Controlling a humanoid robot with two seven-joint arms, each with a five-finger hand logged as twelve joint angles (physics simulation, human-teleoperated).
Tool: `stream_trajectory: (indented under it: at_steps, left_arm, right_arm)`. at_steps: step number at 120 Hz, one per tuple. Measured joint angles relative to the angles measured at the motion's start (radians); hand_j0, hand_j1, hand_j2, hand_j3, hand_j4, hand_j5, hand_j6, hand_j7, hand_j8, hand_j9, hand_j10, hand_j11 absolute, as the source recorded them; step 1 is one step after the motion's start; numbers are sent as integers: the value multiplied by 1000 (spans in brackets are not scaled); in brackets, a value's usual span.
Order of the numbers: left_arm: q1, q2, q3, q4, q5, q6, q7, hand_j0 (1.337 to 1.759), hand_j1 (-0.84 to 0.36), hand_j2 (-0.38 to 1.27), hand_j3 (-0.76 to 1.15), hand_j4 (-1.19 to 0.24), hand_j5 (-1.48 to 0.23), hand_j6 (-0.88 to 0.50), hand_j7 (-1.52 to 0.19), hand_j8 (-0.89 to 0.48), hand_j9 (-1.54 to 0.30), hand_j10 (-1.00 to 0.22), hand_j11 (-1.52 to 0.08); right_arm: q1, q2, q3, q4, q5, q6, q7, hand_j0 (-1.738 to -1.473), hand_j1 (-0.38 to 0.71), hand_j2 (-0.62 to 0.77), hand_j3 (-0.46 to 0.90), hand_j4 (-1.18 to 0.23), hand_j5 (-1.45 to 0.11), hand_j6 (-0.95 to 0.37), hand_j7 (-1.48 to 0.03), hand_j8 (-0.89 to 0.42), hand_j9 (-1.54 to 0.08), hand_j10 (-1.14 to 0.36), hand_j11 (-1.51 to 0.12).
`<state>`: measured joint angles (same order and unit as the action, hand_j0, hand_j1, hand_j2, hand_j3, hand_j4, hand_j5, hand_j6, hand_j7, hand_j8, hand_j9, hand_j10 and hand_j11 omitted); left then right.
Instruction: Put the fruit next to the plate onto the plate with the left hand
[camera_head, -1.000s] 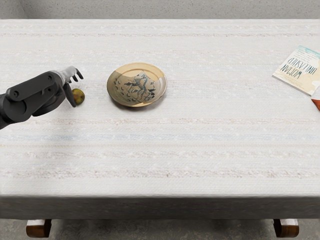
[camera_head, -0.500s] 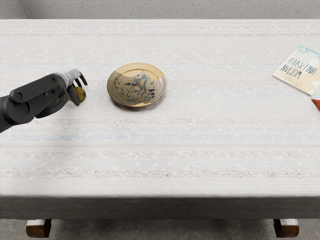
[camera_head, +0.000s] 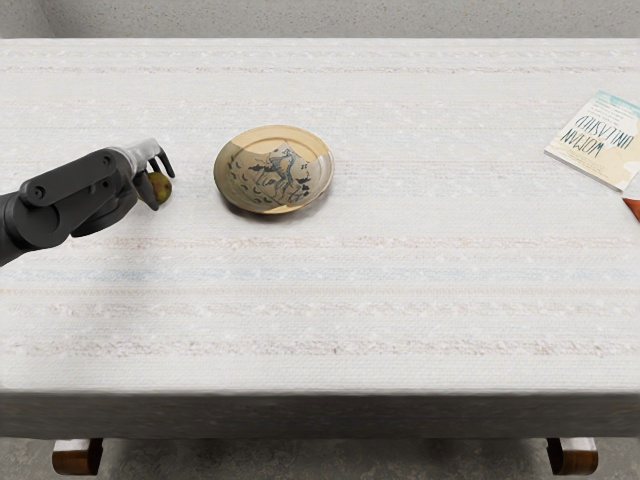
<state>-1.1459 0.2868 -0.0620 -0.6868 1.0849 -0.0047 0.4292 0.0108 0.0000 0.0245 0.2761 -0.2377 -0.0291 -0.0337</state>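
One small yellow-green fruit (camera_head: 159, 187) is sitting gripped in my grey left hand (camera_head: 141, 171), left of the tan patterned plate (camera_head: 322, 172); I am judging the placing not yet done.

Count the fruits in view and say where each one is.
1. The fruit is just left of the plate, grasped by the left hand. The arm might hide another beneath it.
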Motion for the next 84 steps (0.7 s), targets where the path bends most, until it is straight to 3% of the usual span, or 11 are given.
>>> stream_trajectory:
  at_steps: [19, 35, 55, 84]
  left_arm:
    - [1, 0, 1, 0, 3, 1, 0, 1650, -240, 110, 0, -578, -751, -470, -773, -461, -788, -530, -791]
    - [-6, 3, 3, 1, -38, 0, 0, 1652, -258, 183, 0, -594, -781, -449, -794, -447, -808, -535, -810]
    - [-55, 11, -4, 4, -207, 0, 0, 1655, -285, 302, 0, -598, -805, -456, -804, -452, -806, -571, -805]
    - [-120, 26, -8, 5, -456, -1, 2, 1657, -299, 333, 0, -605, -808, -460, -809, -456, -804, -574, -803]
  right_arm:
    - [0, 0, 0, 0, 0, 0, 0, -1658, -349, 0, 0, 0, 0, 0, 0, 0, 0, 0, 0]
    - [0, 0, 0, 0, 0, 0, 0, -1658, -349, 0, 0, 0, 0, 0, 0, 0, 0, 0, 0]
    - [0, 0, 0, 0, 0, 0, 0, -1658, -349, 0, 0, 0, 0, 0, 0, 0, 0, 0, 0]
    - [0, 0, 0, 0, 0, 0, 0, -1658, -349, 0, 0, 0, 0, 0, 0, 0, 0, 0, 0]
